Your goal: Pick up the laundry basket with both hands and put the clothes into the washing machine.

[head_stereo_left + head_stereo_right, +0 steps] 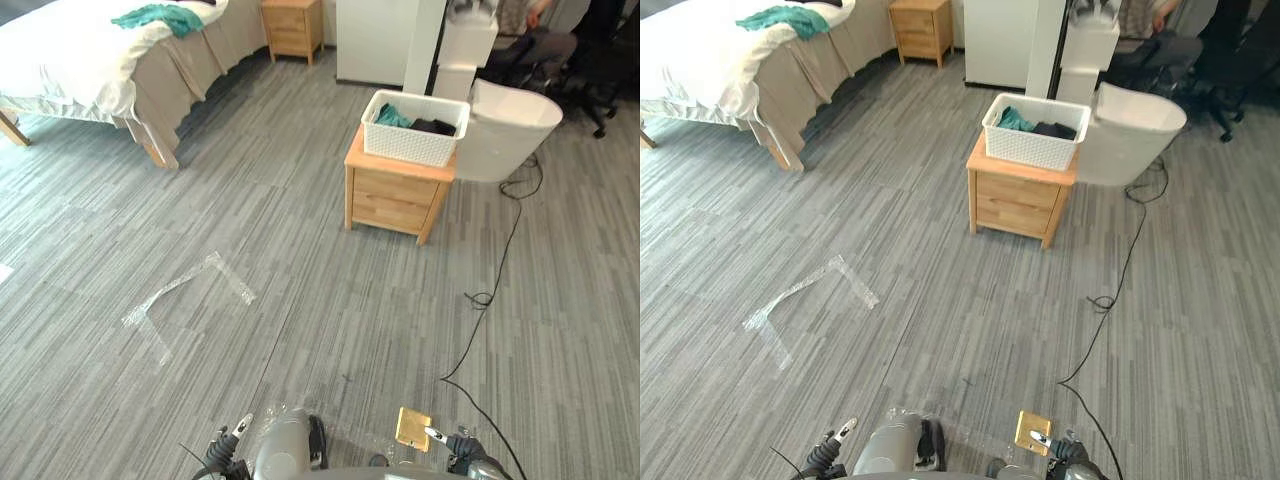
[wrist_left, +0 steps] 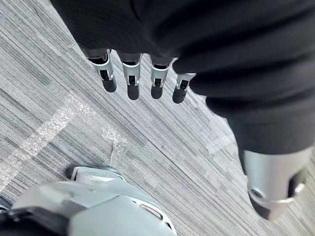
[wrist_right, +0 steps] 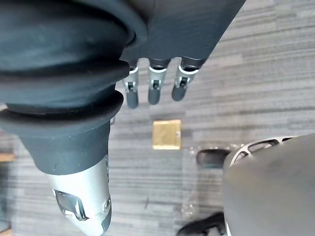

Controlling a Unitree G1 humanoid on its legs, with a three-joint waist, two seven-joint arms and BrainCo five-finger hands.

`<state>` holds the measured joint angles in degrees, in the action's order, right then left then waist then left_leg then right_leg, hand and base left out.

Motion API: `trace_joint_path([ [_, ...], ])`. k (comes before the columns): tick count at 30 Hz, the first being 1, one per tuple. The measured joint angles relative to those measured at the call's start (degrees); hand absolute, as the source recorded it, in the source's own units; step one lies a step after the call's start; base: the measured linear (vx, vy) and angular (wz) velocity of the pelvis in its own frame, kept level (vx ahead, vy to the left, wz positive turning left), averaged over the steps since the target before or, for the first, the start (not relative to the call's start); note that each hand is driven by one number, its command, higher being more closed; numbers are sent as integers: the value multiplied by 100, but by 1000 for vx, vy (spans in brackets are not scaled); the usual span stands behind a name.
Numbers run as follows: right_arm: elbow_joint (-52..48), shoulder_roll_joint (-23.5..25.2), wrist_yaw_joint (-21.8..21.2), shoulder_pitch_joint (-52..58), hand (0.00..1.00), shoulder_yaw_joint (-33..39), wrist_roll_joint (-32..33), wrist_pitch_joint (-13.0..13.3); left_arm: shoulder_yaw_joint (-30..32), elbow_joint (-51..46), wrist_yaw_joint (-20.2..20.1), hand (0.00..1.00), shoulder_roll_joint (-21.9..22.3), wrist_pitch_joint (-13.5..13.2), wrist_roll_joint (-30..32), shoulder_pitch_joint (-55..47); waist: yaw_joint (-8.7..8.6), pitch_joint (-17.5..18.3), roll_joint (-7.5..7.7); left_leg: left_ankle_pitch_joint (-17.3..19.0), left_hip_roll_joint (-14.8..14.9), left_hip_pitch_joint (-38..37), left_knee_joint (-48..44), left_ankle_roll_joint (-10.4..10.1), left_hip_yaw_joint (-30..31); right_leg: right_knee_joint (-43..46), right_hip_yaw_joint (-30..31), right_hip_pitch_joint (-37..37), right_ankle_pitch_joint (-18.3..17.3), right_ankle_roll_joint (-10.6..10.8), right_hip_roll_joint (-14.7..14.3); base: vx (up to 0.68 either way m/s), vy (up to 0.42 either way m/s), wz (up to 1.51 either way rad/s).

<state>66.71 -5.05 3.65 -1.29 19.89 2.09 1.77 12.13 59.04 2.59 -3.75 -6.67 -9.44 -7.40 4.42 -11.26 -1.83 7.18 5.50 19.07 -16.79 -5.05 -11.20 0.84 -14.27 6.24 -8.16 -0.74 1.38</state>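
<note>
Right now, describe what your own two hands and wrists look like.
My left hand has a black ribbed cover over its back and wrist, a row of short silver fingers with dark rounded tips, and a thick silver thumb set apart from them. My right hand is built the same, and its cover bulges in thick black folds above the silver thumb.

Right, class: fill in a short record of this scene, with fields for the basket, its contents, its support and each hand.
Basket: white laundry basket, upright
Contents: teal and dark clothes
Support: wooden bedside cabinet, basket on its top
Left hand: open, fingers straight, holding nothing
Right hand: open, holding nothing, near a brass floor plate
Stage: basket not yet picked up
</note>
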Motion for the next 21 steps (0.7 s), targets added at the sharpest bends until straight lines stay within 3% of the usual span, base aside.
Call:
trace_joint_path([
  [1, -1, 11, 7, -30, 0, 123, 15, -4, 116, 8, -5, 0, 41, 10, -1, -11, 110, -3, 11, -196, 21, 13, 268, -135, 142, 93, 144, -134, -111, 111, 60, 195, 203, -54],
  [2, 0, 47, 3, -38, 0, 199, 18, -8, 195, 7, -7, 0, 53, 13, -4, -25, 133, -14, 35, -254, -36, 9, 194, -75, 170, 151, 225, -139, -184, 173, 112, 390, 290, -84],
  [3, -1, 173, -2, -12, 0, 392, 70, -12, 424, 2, -12, 0, 92, 15, -17, -53, 284, 13, 144, -154, -122, 42, -118, 144, 162, 616, 369, -224, -454, 414, 248, 389, 212, -65],
  [4, -7, 205, -4, -14, 0, 425, 81, -11, 471, 2, -16, 0, 123, 13, -18, -56, 296, 18, 188, -120, -162, 38, -177, 198, 161, 878, 366, -304, -515, 532, 321, 498, 224, -67],
  [5, -8, 333, -5, -13, 0, 545, 231, 12, 628, -4, -5, 0, 116, 13, -91, -51, 279, 32, 349, 27, -239, -47, -360, 428, 60, 1959, 337, -639, -828, 905, 545, 417, 143, -38],
  [6, -2, 399, -3, -12, 0, 633, 485, 17, 626, -29, -27, 0, 46, 14, -141, -53, 270, 14, 420, 229, -249, -231, -524, 661, -37, 3284, 365, -1129, -837, 1218, 715, 408, 145, -34],
  [7, -2, 420, -2, -4, 0, 647, 575, 17, 597, -53, -37, 0, 22, 18, -144, -54, 261, 14, 443, 340, -249, -323, -590, 667, -62, 3903, 382, -1324, -735, 1510, 767, 403, 110, -24],
  [8, -37, 446, -11, 1, 0, 713, 694, 31, 519, -175, -78, 0, 16, 19, -147, -60, 254, 18, 454, 497, -193, -580, -708, 737, -142, 5142, 367, -1710, -447, 1642, 769, 402, 74, -15],
  [9, -46, 435, -20, -1, 0, 721, 682, 8, 373, -376, -154, 0, -27, 16, -127, -73, 260, 0, 398, 639, -128, -791, -780, 809, -160, 5845, 302, -1992, -302, 1626, 705, 410, 55, -13],
  [11, -184, 445, -35, -59, 0, 717, 682, -18, 306, -643, -245, 0, -35, 12, -116, -5, 238, 8, 416, 801, -97, -1145, -645, 785, -154, 5937, 82, -2258, -332, 1567, 657, 451, 2, -8],
  [13, -459, 445, -37, -100, 0, 667, 689, -3, 240, -764, -257, 0, -39, -11, -111, 121, 199, -14, 354, 925, -27, -1469, -498, 708, -111, 5318, -183, -2392, -551, 1190, 739, 405, -41, 7],
  [14, -532, 415, -38, -171, 0, 590, 696, 23, 141, -768, -255, 0, -54, -13, -107, 214, 92, -35, 318, 957, 1, -1635, -423, 674, 23, 4732, -385, -2450, -699, 976, 913, 319, -93, 46],
  [16, -543, 305, -12, -254, 0, 494, 760, 23, 20, -735, -253, 0, -90, -17, -92, 402, -31, -46, 179, 1027, 150, -1789, -424, 548, 259, 3695, -563, -2561, -672, 800, 1202, 442, -167, 63],
  [18, -550, 194, -6, -282, 0, 450, 825, 21, -83, -711, -229, 0, -95, -27, -84, 560, -52, -109, 70, 1132, 387, -2042, -381, 358, 475, 2637, -521, -2618, -288, 796, 1440, 472, -252, 51],
  [19, -554, 184, -2, -275, 0, 436, 866, 21, -118, -644, -196, 0, -162, -41, -80, 578, -53, -146, 10, 1231, 523, -2363, -251, 85, 585, 1951, -443, -2605, 108, 856, 1576, 520, -315, 33],
  [21, -555, 197, -7, -252, 0, 308, 857, 12, -95, -638, -110, 0, -271, -47, -42, 507, -74, -79, 127, 1343, 729, -2740, -72, -211, 626, 1686, -440, -2582, 389, 829, 1552, 554, -441, 33],
])
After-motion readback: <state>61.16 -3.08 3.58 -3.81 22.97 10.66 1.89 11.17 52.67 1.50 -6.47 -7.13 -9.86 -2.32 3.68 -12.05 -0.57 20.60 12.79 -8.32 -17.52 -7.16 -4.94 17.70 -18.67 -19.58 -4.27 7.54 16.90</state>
